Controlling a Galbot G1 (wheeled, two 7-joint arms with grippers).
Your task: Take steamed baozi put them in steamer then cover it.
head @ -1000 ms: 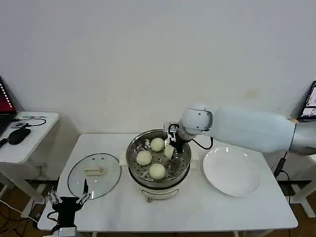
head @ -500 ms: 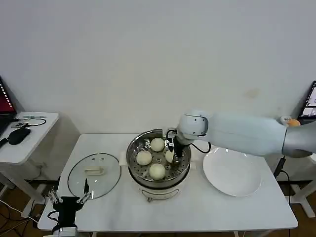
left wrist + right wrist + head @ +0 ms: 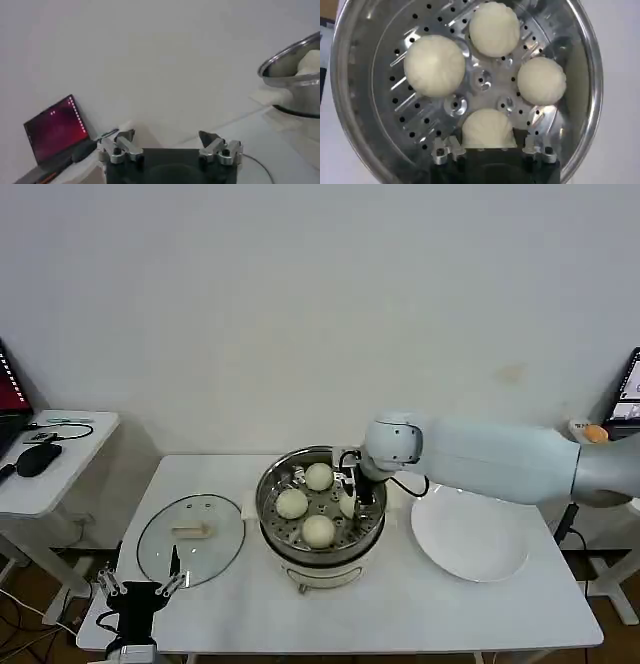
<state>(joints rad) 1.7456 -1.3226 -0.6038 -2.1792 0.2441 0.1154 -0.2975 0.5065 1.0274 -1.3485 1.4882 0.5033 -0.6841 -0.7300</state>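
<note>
Fourth bun lowered into the steamer

The right end effector point(image 3: 349, 496) released the last bun point(image 3: 488, 129) on the steamer point(image 3: 272, 486) tray beside three others; lid point(image 3: 191, 538) waited on the worktop point(image 3: 420, 604), left end effector point(image 3: 137, 587) open nearby.

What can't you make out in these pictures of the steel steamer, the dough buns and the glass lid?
- Right gripper: whether its fingers still touch the nearest round off-white dough bun; its own black body covers the contact in the right wrist view, too small in the head view.
- Round shiny stainless-steel steamer: cut off by the left wrist view's edge.
- Round clear glass lid: its near edge is hidden behind the open left gripper in the head view.
</note>
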